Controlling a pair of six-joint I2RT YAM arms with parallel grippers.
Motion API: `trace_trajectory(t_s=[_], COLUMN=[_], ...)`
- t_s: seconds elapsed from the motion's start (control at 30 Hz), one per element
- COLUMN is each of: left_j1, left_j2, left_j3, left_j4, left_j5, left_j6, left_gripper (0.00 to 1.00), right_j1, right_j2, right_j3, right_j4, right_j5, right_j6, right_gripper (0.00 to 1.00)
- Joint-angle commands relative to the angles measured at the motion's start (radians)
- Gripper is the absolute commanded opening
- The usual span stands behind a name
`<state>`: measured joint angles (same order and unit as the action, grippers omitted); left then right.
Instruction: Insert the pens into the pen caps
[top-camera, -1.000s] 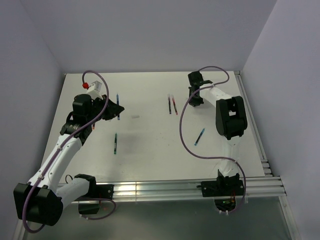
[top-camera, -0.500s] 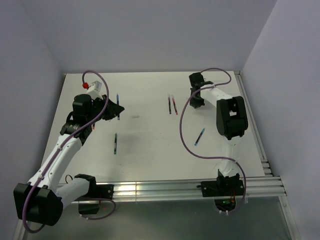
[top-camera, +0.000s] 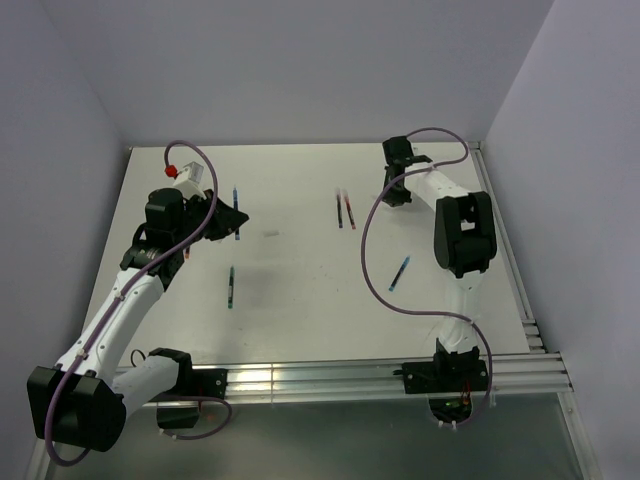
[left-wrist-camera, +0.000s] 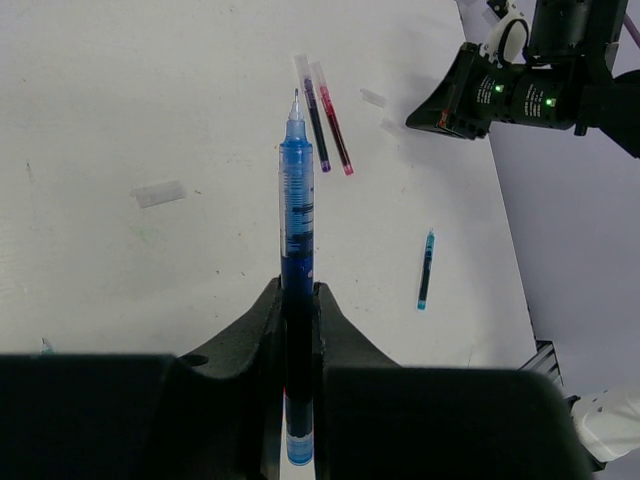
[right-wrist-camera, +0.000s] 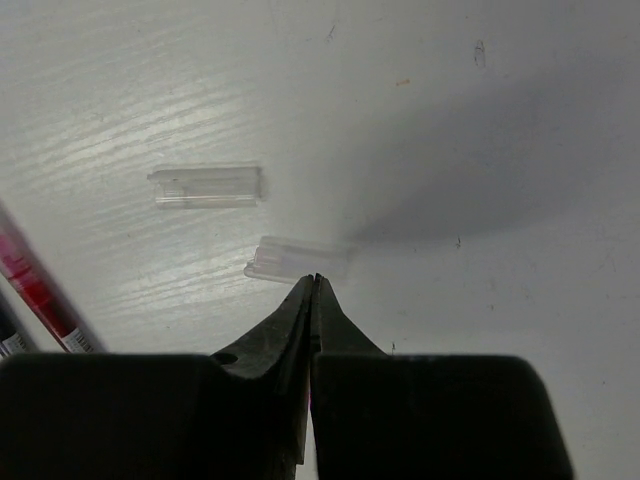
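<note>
White desk (top-camera: 300, 310) from above: we see the left tool (top-camera: 236, 216) on the left side, clamped on a blue pen (top-camera: 235, 197). A greenish pen (top-camera: 231, 287) lies nearer the arm bases. A dark pen (top-camera: 339, 210) and a red pen (top-camera: 349, 212) lie side by side toward the far middle, and a light-blue pen (top-camera: 400, 273) lies to their right and nearer. The right tool (top-camera: 393, 196) sits low over the desk just right of that pair.

From the left wrist, we see the blue pen gripped by its lower barrel between the fingers, tip pointing away over the desk. A loose cap (left-wrist-camera: 158, 193) lies on the desk to its left.

From the right wrist, we see the fingers pressed together with nothing between them, their tips at the near edge of the nearer cap (right-wrist-camera: 300, 258). The farther cap (right-wrist-camera: 207, 186) lies just beyond it, apart.
</note>
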<state>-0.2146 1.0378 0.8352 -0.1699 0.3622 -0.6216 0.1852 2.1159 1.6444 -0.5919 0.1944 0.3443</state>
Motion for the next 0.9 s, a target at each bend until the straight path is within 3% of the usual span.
trace_trajectory(t_s=[0.0,0.4,0.87], left_j1=[0.004,0.004,0.004], left_j2=[-0.01,-0.01,-0.012], left_j3=[0.031,0.03,0.03], left_j4=[0.023,0.023,0.023], left_j5=[0.012,0.015,0.014], left_j6=[0.01,0.008,0.011], left_gripper=[0.0,0.0,0.0], right_j1=[-0.006,0.017,0.019], right_j2=[0.001,-0.079,-0.025], right_j3=[0.028,-0.095,-0.054], right_j4=[-0.014,0.014,0.003], right_j5=[0.007,-0.029,0.036], right_j6=[0.01,0.007,0.021], right_gripper=[0.02,0.0,0.0])
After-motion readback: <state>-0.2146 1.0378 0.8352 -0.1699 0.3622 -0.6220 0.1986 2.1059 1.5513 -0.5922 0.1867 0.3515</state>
